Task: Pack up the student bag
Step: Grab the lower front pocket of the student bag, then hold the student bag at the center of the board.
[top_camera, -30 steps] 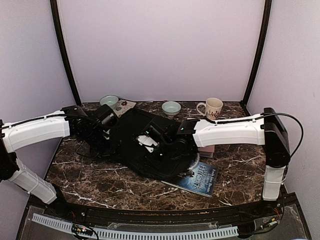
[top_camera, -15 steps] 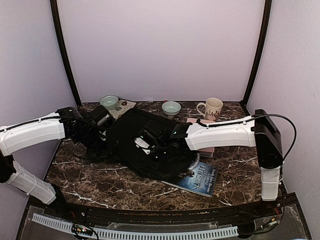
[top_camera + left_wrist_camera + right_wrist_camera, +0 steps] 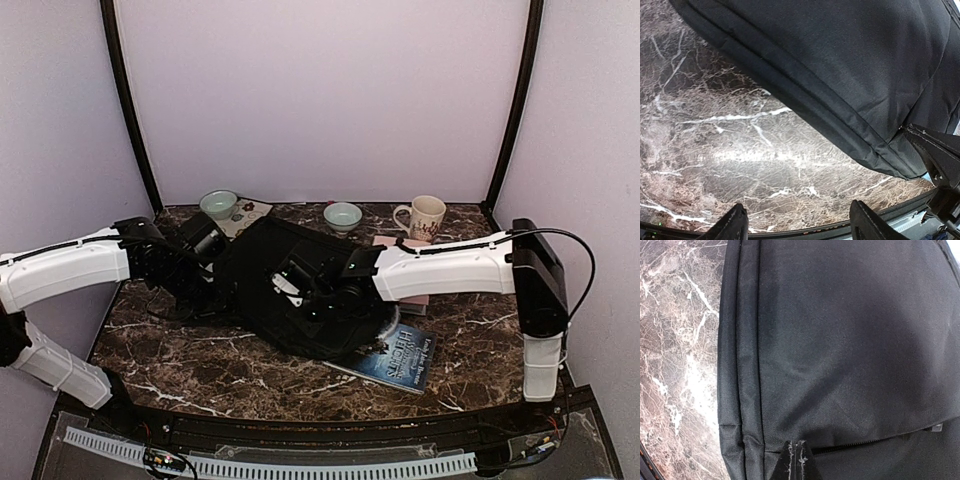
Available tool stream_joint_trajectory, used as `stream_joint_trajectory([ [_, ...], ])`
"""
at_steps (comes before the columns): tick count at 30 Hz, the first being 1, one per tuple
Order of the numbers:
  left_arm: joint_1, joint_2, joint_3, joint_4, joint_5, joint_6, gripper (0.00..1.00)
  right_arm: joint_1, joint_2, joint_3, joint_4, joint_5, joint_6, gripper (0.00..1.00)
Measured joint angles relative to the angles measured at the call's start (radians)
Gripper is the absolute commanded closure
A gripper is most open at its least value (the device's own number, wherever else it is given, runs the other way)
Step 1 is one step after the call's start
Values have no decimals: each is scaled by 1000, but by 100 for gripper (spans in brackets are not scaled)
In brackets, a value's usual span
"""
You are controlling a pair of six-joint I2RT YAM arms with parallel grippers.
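A robot test booth, more lab than home: plain lilac panels (image 3: 320, 100) at 9, 12 and 3 o'clock, framed by black poles (image 3: 128, 110). Two white arms (image 3: 60, 270) are bolted at the 6 o'clock edge of a marble-patterned table (image 3: 200, 350), by a slotted cable strip (image 3: 270, 465).

Left arm (image 3: 65, 268) and right arm (image 3: 450, 270) are wearing white shells with black joints; thin black cable (image 3: 590, 258) is looping off right elbow; left gripper (image 3: 800, 221) is showing black fingers (image 3: 735, 224).

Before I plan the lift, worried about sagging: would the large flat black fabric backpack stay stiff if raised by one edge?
Probably not: the black fabric backpack shows soft creases, so it likely sags. Lying flat, it seems nearly empty, so probably light.
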Motion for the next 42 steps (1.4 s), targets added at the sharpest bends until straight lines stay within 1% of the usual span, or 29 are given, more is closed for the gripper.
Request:
stream_joint_trajectory([
  [3, 0, 9, 0, 17, 10, 8, 28, -5, -13, -12, 3, -1, 11, 100],
  [7, 0, 19, -10, 68, 39, 24, 21, -19, -36, -40, 15, -12, 31, 100],
  [10, 0, 19, -49, 130, 75, 37, 15, -29, -51, -60, 31, -35, 42, 100],
  [14, 0, 19, -109, 215, 127, 41, 13, -33, -60, -64, 44, -63, 53, 100],
  [23, 11, 68, -150, 366, 195, 36, 16, -37, -60, -64, 56, -116, 63, 100],
  [32, 83, 89, -270, 552, 239, -12, 25, -38, -64, -64, 64, -160, 75, 100],
  [34, 95, 95, -290, 584, 248, -24, 30, -38, -70, -64, 66, -169, 79, 100],
  [35, 97, 100, -296, 598, 253, -29, 35, -38, -74, -64, 68, -175, 80, 100],
  [38, 98, 128, -302, 649, 268, -42, 56, -38, -82, -64, 74, -191, 89, 100],
  [41, 98, 156, -302, 686, 280, -40, 81, -40, -86, -72, 78, -200, 101, 100],
  [42, 99, 161, -301, 694, 286, -40, 86, -40, -87, -76, 82, -203, 103, 100],
])
